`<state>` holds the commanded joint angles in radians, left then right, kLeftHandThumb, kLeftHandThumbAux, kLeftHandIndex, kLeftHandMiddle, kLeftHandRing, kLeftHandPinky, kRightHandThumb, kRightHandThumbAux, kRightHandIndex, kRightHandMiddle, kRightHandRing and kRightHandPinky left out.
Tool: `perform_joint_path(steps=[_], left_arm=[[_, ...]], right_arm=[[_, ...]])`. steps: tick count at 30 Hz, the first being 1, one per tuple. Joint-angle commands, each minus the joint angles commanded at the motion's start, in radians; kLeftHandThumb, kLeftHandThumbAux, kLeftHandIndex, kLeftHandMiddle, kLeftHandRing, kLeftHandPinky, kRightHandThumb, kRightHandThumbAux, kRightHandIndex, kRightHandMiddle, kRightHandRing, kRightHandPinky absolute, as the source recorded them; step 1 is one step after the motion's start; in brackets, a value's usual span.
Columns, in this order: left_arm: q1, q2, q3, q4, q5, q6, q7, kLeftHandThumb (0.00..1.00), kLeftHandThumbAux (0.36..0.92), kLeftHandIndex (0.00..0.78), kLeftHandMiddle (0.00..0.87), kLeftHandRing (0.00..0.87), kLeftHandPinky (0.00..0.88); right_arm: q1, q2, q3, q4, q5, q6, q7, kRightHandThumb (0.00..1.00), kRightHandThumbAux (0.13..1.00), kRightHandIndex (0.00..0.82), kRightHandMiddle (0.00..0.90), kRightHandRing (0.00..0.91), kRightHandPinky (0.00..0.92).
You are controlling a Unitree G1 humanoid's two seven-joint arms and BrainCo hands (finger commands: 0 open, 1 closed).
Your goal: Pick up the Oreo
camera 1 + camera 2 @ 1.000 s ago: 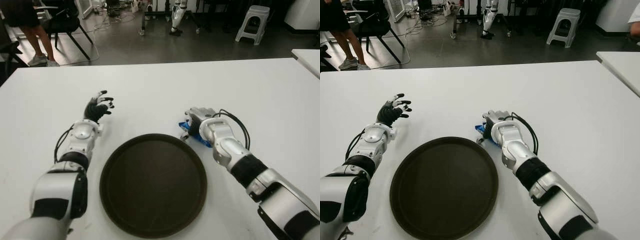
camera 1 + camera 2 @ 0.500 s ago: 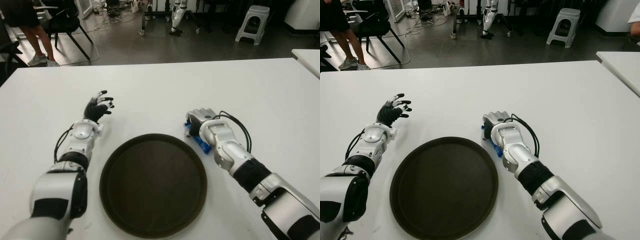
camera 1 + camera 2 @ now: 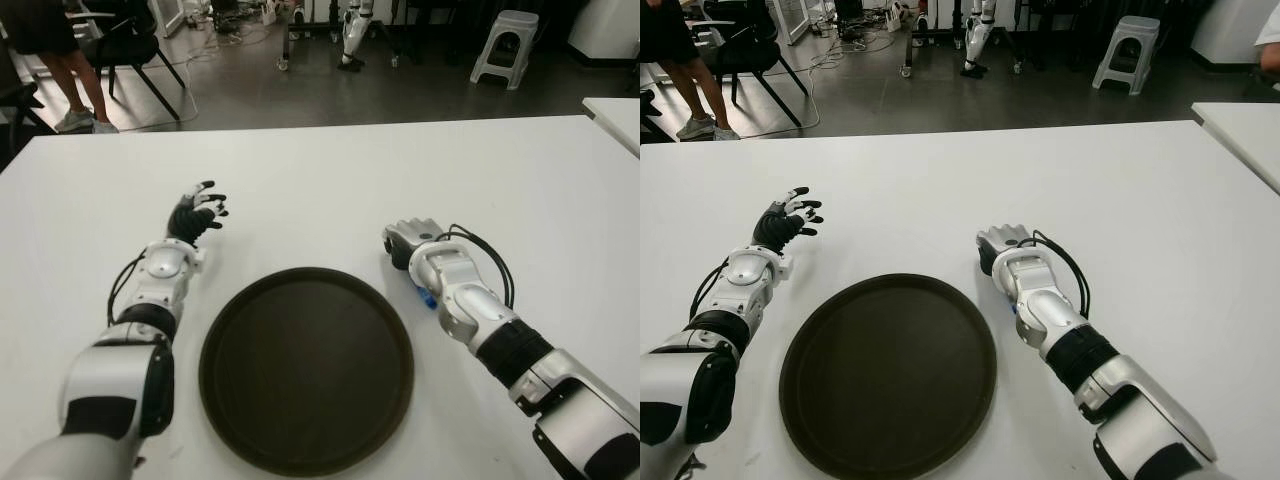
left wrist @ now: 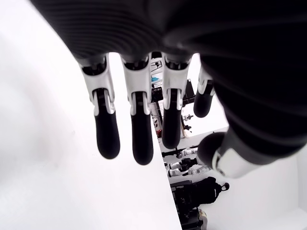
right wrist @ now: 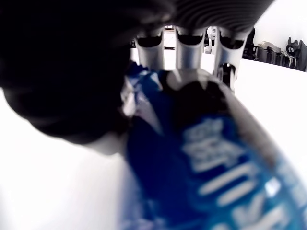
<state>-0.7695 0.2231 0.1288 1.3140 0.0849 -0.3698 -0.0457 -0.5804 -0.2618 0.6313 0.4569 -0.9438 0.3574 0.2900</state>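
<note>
The Oreo (image 5: 206,167) is a blue packet with white print. It fills the right wrist view, where my right hand's fingers (image 5: 189,50) curl over it. In the eye views my right hand (image 3: 410,240) is just right of the round dark tray (image 3: 306,365), knuckles up, and only a sliver of the blue packet (image 3: 427,297) shows under the wrist. My left hand (image 3: 200,208) shows to the upper left of the tray above the white table (image 3: 320,180), fingers spread and holding nothing.
Beyond the table's far edge are a chair and a person's legs (image 3: 70,70) at the left, a white stool (image 3: 505,45) at the right, and robot legs (image 3: 355,35) in the middle. A second white table (image 3: 618,115) shows at the right edge.
My right hand has shifted right and away from the tray rim, closing over the Oreo packet, which is now almost wholly hidden under it. The left hand has not moved.
</note>
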Motion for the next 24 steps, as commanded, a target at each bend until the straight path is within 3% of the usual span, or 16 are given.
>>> perform_joint_path(steps=[24], left_arm=[[-0.003,-0.003,0.009,-0.002,-0.005,0.0,-0.002,0.362,0.632,0.138,0.257,0.327,0.392]], right_arm=[[0.004,-0.004,-0.04,-0.007,0.009,-0.006,-0.029,0.688,0.739,0.417,0.521,0.533,0.545]])
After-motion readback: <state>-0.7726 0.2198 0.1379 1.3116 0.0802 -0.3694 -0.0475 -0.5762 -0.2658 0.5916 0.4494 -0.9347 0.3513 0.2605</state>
